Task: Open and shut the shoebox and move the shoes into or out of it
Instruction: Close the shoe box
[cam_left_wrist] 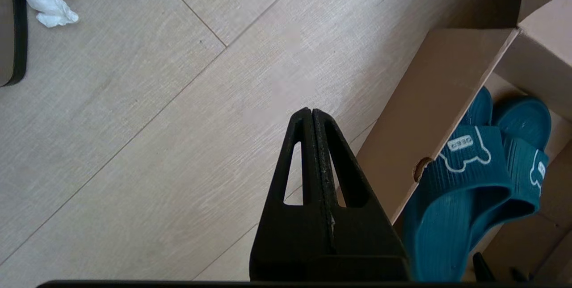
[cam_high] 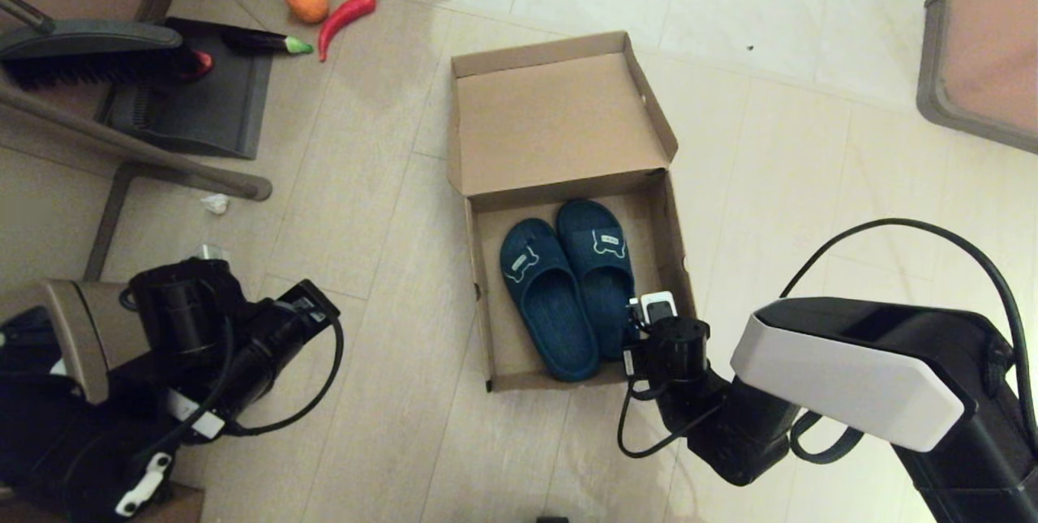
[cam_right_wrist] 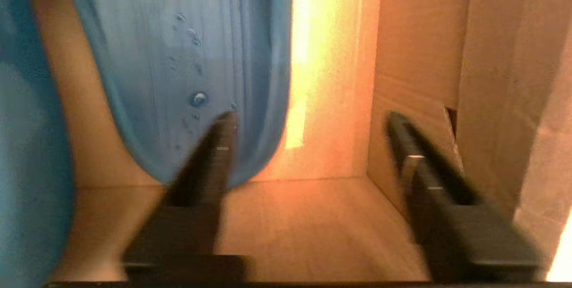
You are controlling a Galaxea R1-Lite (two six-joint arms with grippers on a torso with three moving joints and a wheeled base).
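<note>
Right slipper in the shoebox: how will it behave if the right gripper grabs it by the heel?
Probably fairly stiff: the right slipper looks like thick moulded foam, so held at the heel it should keep its shape. Likely light for its size. Its ribbed footbed should resist slipping. It lies against the left slipper, so that one may drag along. The right gripper is inside the shoebox, jaws open at that heel.

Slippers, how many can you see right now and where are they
2. Both lie side by side inside the open shoebox: the left slipper nearer the box's left wall, the right slipper beside it, its heel by the right gripper.
</note>
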